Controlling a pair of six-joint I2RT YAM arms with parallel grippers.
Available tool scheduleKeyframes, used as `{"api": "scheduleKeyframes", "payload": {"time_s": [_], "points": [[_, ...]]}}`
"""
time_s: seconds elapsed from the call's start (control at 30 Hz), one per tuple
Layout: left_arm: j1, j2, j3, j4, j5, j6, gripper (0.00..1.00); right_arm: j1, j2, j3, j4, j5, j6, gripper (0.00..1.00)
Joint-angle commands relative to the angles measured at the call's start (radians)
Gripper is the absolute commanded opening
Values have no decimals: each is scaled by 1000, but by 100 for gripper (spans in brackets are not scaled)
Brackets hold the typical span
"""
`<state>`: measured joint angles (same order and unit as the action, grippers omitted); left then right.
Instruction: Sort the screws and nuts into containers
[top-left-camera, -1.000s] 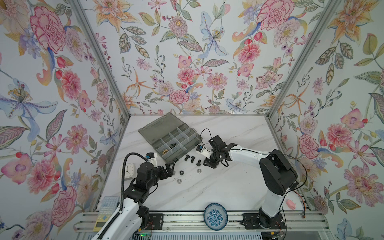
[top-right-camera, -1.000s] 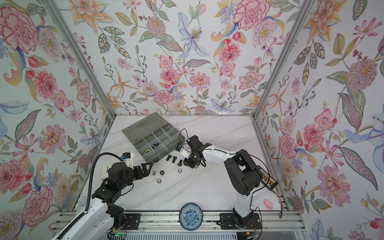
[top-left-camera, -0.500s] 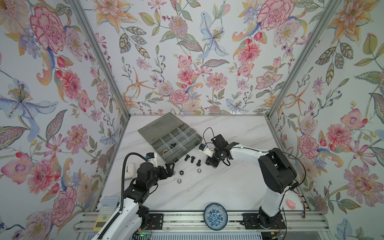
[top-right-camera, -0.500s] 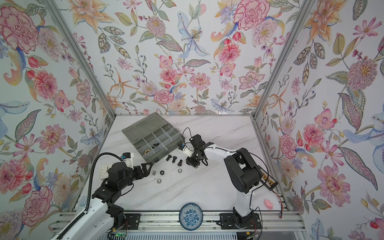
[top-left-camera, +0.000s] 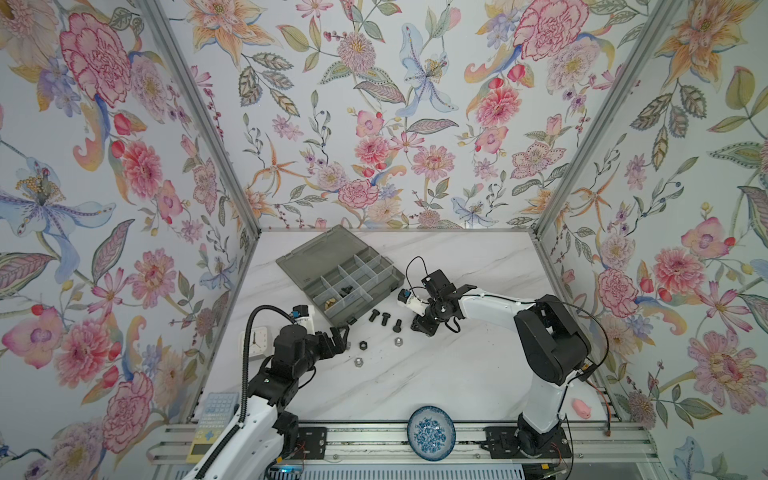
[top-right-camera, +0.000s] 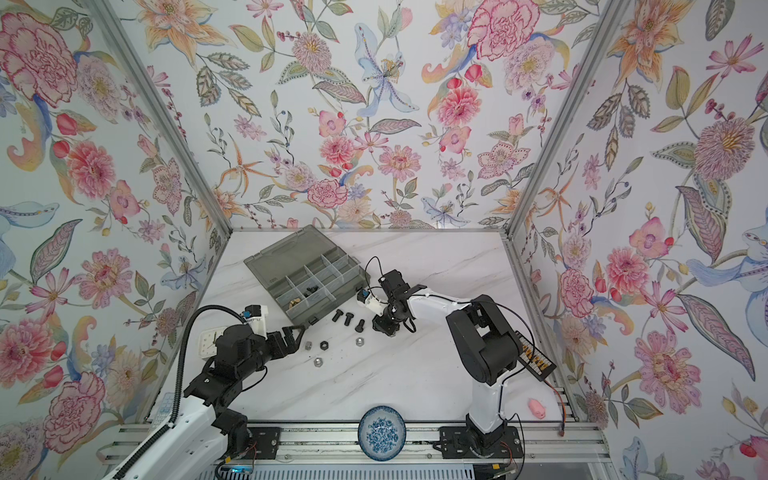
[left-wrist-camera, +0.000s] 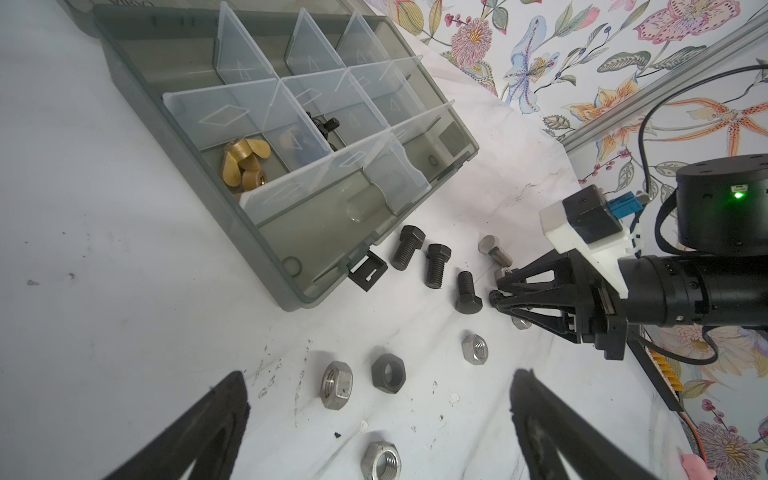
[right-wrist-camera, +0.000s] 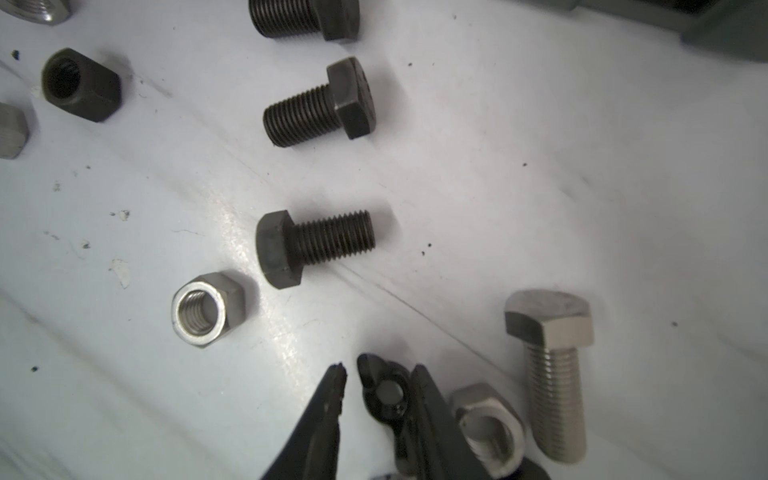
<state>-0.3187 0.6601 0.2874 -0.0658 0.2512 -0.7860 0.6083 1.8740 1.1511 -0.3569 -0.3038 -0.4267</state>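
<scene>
**Table** (top-left-camera: 457, 374): white marbled top that carries everything below.

**Box** (left-wrist-camera: 316, 224): smoky grey with clear dividers, lid laid open, at the far left of the table in both top views. One compartment holds brass wing nuts (left-wrist-camera: 243, 164). Another close by holds black wing nuts (left-wrist-camera: 326, 124).

**Right gripper** (right-wrist-camera: 380, 370): low at the table, just past the row of bolts. Its jaws are nearly together around a loose black wing nut (right-wrist-camera: 384, 395). One finger touches the nut and a sliver of table shows beside the other, so it is probably not yet clamped.

**Left gripper** (top-left-camera: 340, 336): jaws wide apart and empty, near the hex nuts.

**Screws**: three black bolts (left-wrist-camera: 436, 266) lie on the table between the box and the right gripper. One silver bolt (right-wrist-camera: 552, 374) lies just beside that gripper.

**Nuts**: a silver hex nut (right-wrist-camera: 486, 424) touches the right gripper's outer finger. More silver hex nuts (left-wrist-camera: 336, 384) and a black hex nut (left-wrist-camera: 388, 374) lie loose before the left gripper.

**Relation**: the loose wing nut sits between the right fingers with its wings roughly along them, so the jaws close across its narrow width. The right arm is nearer. The box lies beyond the bolts, so the carry goes over them.

**Change**: the right gripper keeps nearly the same spot as a second ago, with its jaws drawn closer. The left arm and the loose parts are unmoved.
</scene>
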Motion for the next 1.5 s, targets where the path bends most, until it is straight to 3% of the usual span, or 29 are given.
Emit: {"api": "scheduleKeyframes", "payload": {"time_s": [0.0,0.67,0.87,1.23,1.47], "points": [[13,-10,-10,3,-9,-9,99,6,23,31,-33,-8,4,29],[13,-10,-13,6,-8,-9,99,8,43,49,-50,-8,11,15],[12,-11,-13,3,-8,-7,100,5,48,57,-57,-14,13,0],[12,-10,-5,0,-7,0,99,-18,-13,96,-59,-107,48,0],[13,-8,-4,1,-6,5,99,-16,-36,210,-39,-163,90,0]]}}
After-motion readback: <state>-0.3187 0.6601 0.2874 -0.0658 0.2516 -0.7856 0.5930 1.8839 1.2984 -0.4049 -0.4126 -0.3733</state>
